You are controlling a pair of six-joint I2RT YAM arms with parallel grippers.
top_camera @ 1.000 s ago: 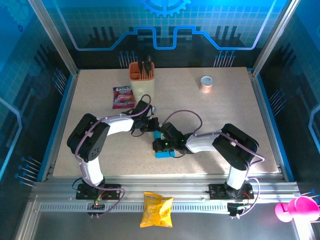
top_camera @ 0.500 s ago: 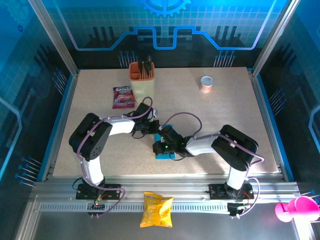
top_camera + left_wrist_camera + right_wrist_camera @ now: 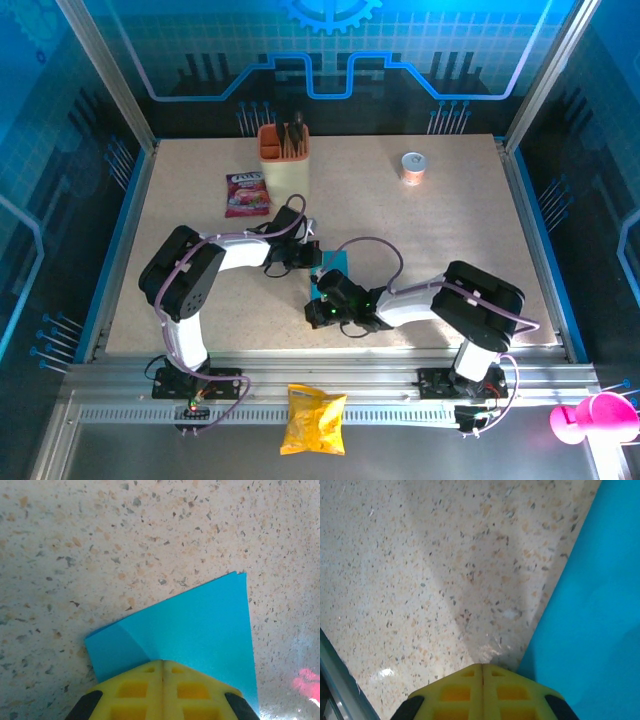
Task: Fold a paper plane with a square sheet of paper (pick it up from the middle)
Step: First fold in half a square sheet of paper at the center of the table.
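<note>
Sheet of paper [image 3: 200, 625] lay on the table [image 3: 450, 230] between the two wrists, folded at least once: doubled edges showed at its far corner. Left gripper [image 3: 162, 662] had its jaws closed, tips over the paper's near edge. Right gripper [image 3: 482, 666] was closed too, on bare table just beside the sheet. I judged the paper almost weightless, limp and slick on the speckled top. Best pinched lightly at a fold edge, or it would crumple.

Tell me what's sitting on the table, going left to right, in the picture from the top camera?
Pink-purple snack packet → orange-cream holder → blue sheet of paper → small round cup.
</note>
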